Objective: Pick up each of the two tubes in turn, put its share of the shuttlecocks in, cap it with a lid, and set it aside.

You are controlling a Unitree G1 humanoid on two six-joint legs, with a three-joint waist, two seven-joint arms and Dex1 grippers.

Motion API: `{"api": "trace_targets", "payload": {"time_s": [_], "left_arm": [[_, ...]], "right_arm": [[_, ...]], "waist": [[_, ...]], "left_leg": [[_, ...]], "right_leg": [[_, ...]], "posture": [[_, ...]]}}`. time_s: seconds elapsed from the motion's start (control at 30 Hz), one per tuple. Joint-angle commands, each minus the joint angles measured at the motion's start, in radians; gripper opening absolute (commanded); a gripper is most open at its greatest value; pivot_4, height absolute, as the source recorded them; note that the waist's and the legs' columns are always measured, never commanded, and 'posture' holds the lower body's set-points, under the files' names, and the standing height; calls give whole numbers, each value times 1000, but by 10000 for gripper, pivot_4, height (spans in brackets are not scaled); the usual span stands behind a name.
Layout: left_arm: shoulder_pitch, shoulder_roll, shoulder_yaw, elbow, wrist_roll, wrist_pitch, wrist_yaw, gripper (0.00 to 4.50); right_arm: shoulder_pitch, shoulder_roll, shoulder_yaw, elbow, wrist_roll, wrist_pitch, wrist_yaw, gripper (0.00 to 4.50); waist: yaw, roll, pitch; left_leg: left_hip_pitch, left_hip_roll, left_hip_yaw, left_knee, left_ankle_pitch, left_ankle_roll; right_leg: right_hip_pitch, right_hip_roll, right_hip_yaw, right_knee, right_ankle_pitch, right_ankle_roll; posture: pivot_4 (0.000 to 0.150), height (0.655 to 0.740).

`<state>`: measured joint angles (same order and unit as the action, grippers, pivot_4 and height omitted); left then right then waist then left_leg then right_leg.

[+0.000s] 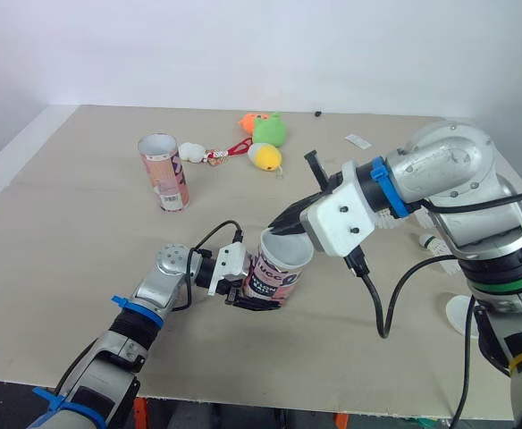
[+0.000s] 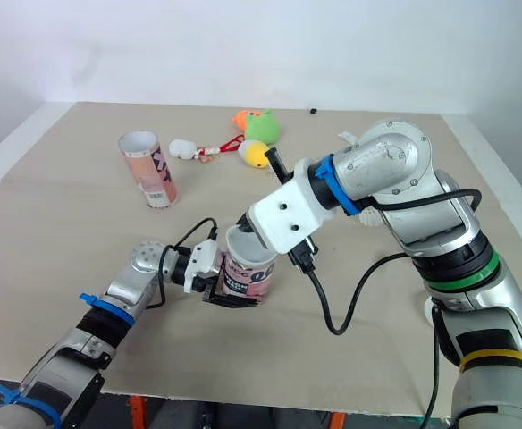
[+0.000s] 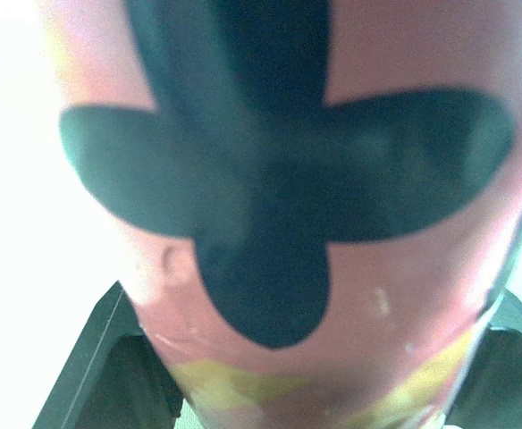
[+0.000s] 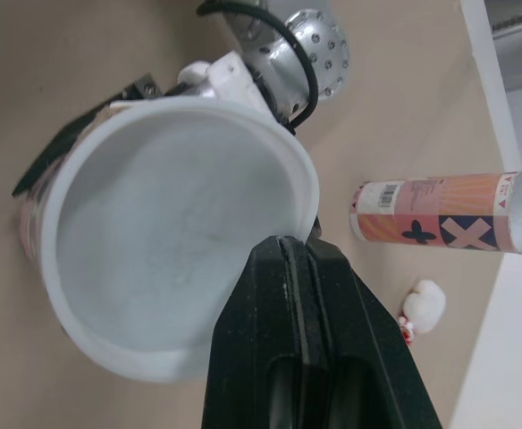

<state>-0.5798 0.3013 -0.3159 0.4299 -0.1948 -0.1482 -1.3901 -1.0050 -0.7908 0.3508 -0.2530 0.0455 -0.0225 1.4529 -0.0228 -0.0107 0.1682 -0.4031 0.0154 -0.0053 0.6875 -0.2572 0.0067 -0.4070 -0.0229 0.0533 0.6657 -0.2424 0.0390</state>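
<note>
Cardboard tube clamped low, right fingers at its rim

Pink, the spare tube [image 1: 164, 172] stands far left. Front and centre, the left gripper [image 1: 254, 297] clenches the other tube [image 1: 276, 270] around its lower body. The right gripper [image 1: 283, 229], fingers pressed together, touches its white rim. Probably light and thin-walled, so squeeze the wall gently.

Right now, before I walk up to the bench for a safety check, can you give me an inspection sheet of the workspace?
Surface: beige table, nothing spilled seen.
Job's things: held tube at front centre; second tube standing open at far left; white disc, perhaps a lid, at the right edge.
Clutter: plush toys and a white tag at the far side.
Grippers: left claw shut on held tube; right claw shut, tip at that tube's rim.
Cables: black cable hanging from the right wrist over the table.
Surroundings: white wall; dark floor and orange parts below the near edge.
</note>
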Motion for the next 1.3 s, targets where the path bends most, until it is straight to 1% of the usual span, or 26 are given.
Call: {"api": "trace_targets", "payload": {"time_s": [0.03, 0.43, 0.63, 0.83, 1.0, 1.07, 1.1, 1.17, 1.2, 1.3], "left_arm": [[40, 37, -6, 24, 21, 41, -3, 28587], [35, 27, 15, 6, -14, 89, 2, 28587], [28, 16, 25, 0, -36, 120, 12, 28587], [48, 19, 35, -36, -51, 148, 33, 28587], [71, 29, 36, -68, -56, 164, 44, 28587], [75, 32, 36, -76, -56, 170, 46, 28587], [77, 33, 36, -78, -55, 171, 47, 28587], [77, 36, 31, -76, -51, 167, 47, 28587], [77, 38, 25, -74, -45, 159, 45, 28587], [78, 45, 5, -65, -25, 134, 37, 28587]], "right_arm": [[16, -22, 14, 11, -28, -42, 26, 572], [-49, -21, 39, 78, -54, -168, 69, 572], [-83, -4, 95, 112, -37, -277, 149, 572], [-68, 33, 143, 139, -78, -379, 142, 572], [-69, 58, 138, 167, -102, -407, 127, 572], [-70, 69, 127, 171, -91, -375, 125, 6835], [-72, 80, 116, 171, -77, -354, 117, 8680], [-85, 102, 90, 167, -44, -294, 103, 18844], [-92, 104, 80, 161, -28, -270, 111, 22626], [-100, 106, 40, 136, 44, -145, 118, 35886]], "waist": [[0, 0, 0], [0, 0, 0], [0, 0, 0], [0, 0, 0], [0, 0, 0], [0, 0, -1], [0, 0, -1], [-1, 0, -1], [-1, 0, -1], [-1, 0, -1]], "left_leg": [[0, 0, 0, 0, 0, 0], [0, 0, 0, -1, 0, 0], [0, 0, 0, -1, 0, 0], [1, 1, 0, -2, 0, 0], [2, 3, 1, -2, 0, 0], [3, 4, 1, -3, 0, 0], [3, 4, 1, -3, 0, 0], [5, 5, 2, -4, 0, 0], [5, 5, 2, -4, 0, 0], [7, 6, 2, -7, 0, 0]], "right_leg": [[0, 0, 0, 0, 0, 0], [0, 0, 0, 0, 0, -1], [0, 0, 0, 0, -1, -1], [0, 0, 0, 0, -1, -2], [1, 0, 0, 0, -1, -3], [1, 1, 0, 0, -1, -3], [1, 1, 0, 0, -1, -3], [1, 2, 0, 0, -1, -5], [1, 2, 0, 0, -1, -6], [2, 4, 0, 0, -1, -8]], "posture": [[1500, 7323], [1500, 7323], [1500, 7323], [1500, 7323], [1500, 7323], [1500, 7323], [1500, 7323], [1500, 7323], [1500, 7323], [1500, 7323]]}}
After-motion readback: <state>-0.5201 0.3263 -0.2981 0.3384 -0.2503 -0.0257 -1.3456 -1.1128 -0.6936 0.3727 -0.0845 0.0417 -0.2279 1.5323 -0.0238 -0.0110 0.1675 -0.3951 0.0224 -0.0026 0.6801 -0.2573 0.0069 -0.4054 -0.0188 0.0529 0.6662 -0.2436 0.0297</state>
